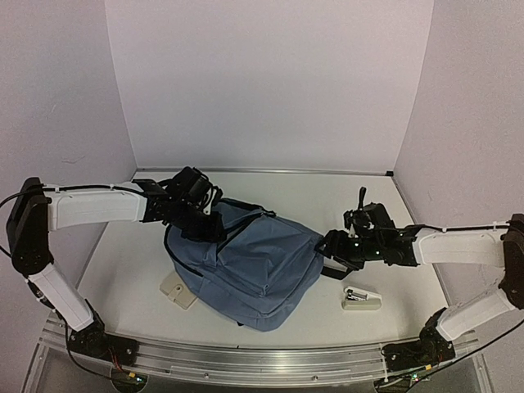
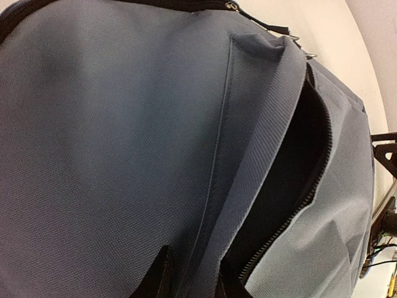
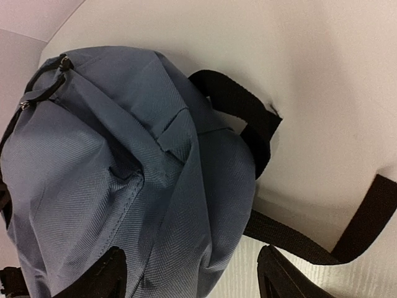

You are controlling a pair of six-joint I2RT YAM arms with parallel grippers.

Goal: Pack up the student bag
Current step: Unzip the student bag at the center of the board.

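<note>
The student bag (image 1: pixel 246 262), slate-blue with black trim, lies in the middle of the table. My left gripper (image 1: pixel 206 223) is at its upper left corner. In the left wrist view the left gripper (image 2: pixel 193 279) pinches the blue fabric lip beside the unzipped dark opening (image 2: pixel 298 161); one finger is outside, the other at the opening's edge. My right gripper (image 1: pixel 326 247) sits at the bag's right side. In the right wrist view the right gripper (image 3: pixel 192 279) stands open, its fingers wide on either side of a bulge of the bag (image 3: pixel 124 174), not pressing it.
A beige flat object (image 1: pixel 178 288) pokes out from under the bag's left edge. A small white stapler-like item (image 1: pixel 361 300) lies on the table at the right front. Black straps (image 3: pixel 248 118) trail from the bag onto the white table (image 3: pixel 322 74). Walls close in on three sides.
</note>
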